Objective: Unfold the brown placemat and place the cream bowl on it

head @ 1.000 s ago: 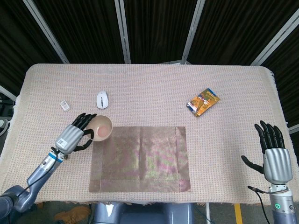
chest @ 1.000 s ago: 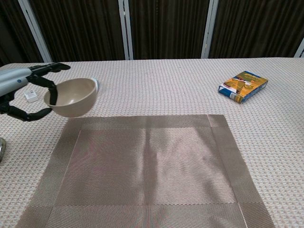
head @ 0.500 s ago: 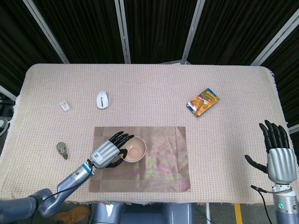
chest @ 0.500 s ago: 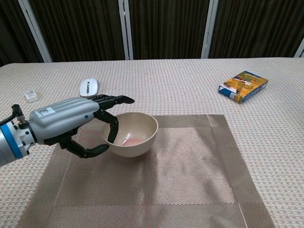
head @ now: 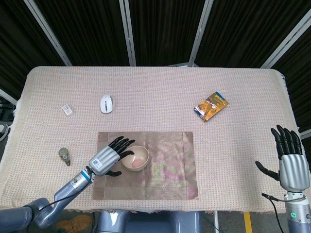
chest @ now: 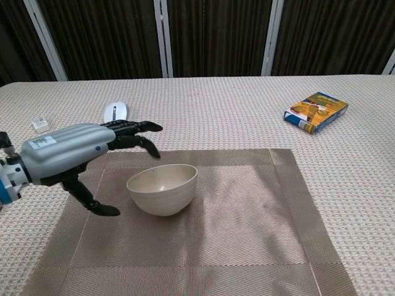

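As L hand (chest: 65, 155) hovers splayed, bowl (chest: 163, 189) apart

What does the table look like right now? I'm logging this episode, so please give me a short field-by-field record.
placemat: brown placemat lies unfolded and flat at the table's near edge
bowl: cream bowl stands upright on the placemat's left half
left hand: left hand beside the bowl, fingers spread, holding nothing
right hand: right hand raised at the table's right edge, holding nothing
other items: white mouse, orange packet, small white block, small dark object
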Controlling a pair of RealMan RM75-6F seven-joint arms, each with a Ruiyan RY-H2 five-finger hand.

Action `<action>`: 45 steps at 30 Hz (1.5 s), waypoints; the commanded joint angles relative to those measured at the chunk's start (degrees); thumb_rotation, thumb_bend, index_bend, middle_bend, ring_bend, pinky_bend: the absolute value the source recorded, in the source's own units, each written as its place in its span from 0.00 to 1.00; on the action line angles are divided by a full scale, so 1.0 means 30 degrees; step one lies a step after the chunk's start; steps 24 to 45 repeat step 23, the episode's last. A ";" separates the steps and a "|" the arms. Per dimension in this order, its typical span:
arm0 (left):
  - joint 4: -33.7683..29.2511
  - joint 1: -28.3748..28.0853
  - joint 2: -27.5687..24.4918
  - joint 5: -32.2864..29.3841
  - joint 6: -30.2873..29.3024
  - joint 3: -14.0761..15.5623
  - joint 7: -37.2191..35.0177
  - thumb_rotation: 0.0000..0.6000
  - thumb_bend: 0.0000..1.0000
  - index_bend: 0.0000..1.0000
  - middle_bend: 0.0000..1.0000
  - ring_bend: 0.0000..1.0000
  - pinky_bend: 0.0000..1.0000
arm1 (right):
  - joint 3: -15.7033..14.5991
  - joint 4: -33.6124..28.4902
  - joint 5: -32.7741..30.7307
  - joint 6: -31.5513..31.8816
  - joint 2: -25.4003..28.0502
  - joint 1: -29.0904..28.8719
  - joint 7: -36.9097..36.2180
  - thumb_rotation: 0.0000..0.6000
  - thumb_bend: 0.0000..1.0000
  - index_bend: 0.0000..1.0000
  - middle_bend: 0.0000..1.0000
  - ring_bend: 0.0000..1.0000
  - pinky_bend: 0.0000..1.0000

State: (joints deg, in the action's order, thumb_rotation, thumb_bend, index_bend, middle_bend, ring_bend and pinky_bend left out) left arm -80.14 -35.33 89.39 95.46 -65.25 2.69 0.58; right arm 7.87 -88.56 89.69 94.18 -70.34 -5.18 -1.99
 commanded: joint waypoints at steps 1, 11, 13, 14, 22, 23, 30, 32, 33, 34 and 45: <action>-0.1055 0.0764 -0.1269 -0.0391 -0.1233 -0.0227 0.0571 1.00 0.00 0.00 0.00 0.00 0.00 | -0.0036 -0.0077 0.0082 0.0031 0.0044 0.0016 -0.0066 1.00 0.00 0.00 0.00 0.00 0.00; -0.4190 0.4866 -0.5142 -0.3414 -0.6243 -0.1103 0.3279 1.00 0.00 0.00 0.00 0.00 0.00 | -0.0259 -0.0100 0.0677 0.0160 0.0218 0.0001 -0.0265 1.00 0.00 0.00 0.00 0.00 0.00; -0.4421 0.5811 -0.5700 -0.3833 -0.7267 -0.1061 0.3527 1.00 0.00 0.00 0.00 0.00 0.00 | -0.0263 -0.0134 0.0784 0.0280 0.0269 0.0027 -0.0220 1.00 0.00 0.00 0.00 0.00 0.00; -0.4431 0.6366 -0.5916 -0.4063 -0.7861 -0.1031 0.3598 1.00 0.00 0.00 0.00 0.00 0.00 | -0.0270 -0.0168 0.0807 0.0323 0.0337 0.0055 -0.0114 1.00 0.00 0.00 0.00 0.00 0.00; -0.4171 0.8098 -0.6656 -0.4021 -0.9465 -0.1009 0.3012 1.00 0.00 0.00 0.00 0.00 0.00 | -0.0296 -0.0667 0.0600 0.0427 0.0987 0.0340 0.0846 1.00 0.00 0.00 0.00 0.00 0.00; -0.4212 0.8140 -0.6725 -0.4066 -0.9392 -0.1049 0.2948 1.00 0.00 0.00 0.00 0.00 0.00 | -0.0300 -0.0719 0.0567 0.0415 0.1028 0.0360 0.0882 1.00 0.00 0.00 0.00 0.00 0.00; -0.4212 0.8140 -0.6725 -0.4066 -0.9392 -0.1049 0.2948 1.00 0.00 0.00 0.00 0.00 0.00 | -0.0300 -0.0719 0.0567 0.0415 0.1028 0.0360 0.0882 1.00 0.00 0.00 0.00 0.00 0.00; -0.4212 0.8140 -0.6725 -0.4066 -0.9392 -0.1049 0.2948 1.00 0.00 0.00 0.00 0.00 0.00 | -0.0300 -0.0719 0.0567 0.0415 0.1028 0.0360 0.0882 1.00 0.00 0.00 0.00 0.00 0.00; -0.4212 0.8140 -0.6725 -0.4066 -0.9392 -0.1049 0.2948 1.00 0.00 0.00 0.00 0.00 0.00 | -0.0300 -0.0719 0.0567 0.0415 0.1028 0.0360 0.0882 1.00 0.00 0.00 0.00 0.00 0.00; -0.4212 0.8140 -0.6725 -0.4066 -0.9392 -0.1049 0.2948 1.00 0.00 0.00 0.00 0.00 0.00 | -0.0300 -0.0719 0.0567 0.0415 0.1028 0.0360 0.0882 1.00 0.00 0.00 0.00 0.00 0.00; -0.4212 0.8140 -0.6725 -0.4066 -0.9392 -0.1049 0.2948 1.00 0.00 0.00 0.00 0.00 0.00 | -0.0300 -0.0719 0.0567 0.0415 0.1028 0.0360 0.0882 1.00 0.00 0.00 0.00 0.00 0.00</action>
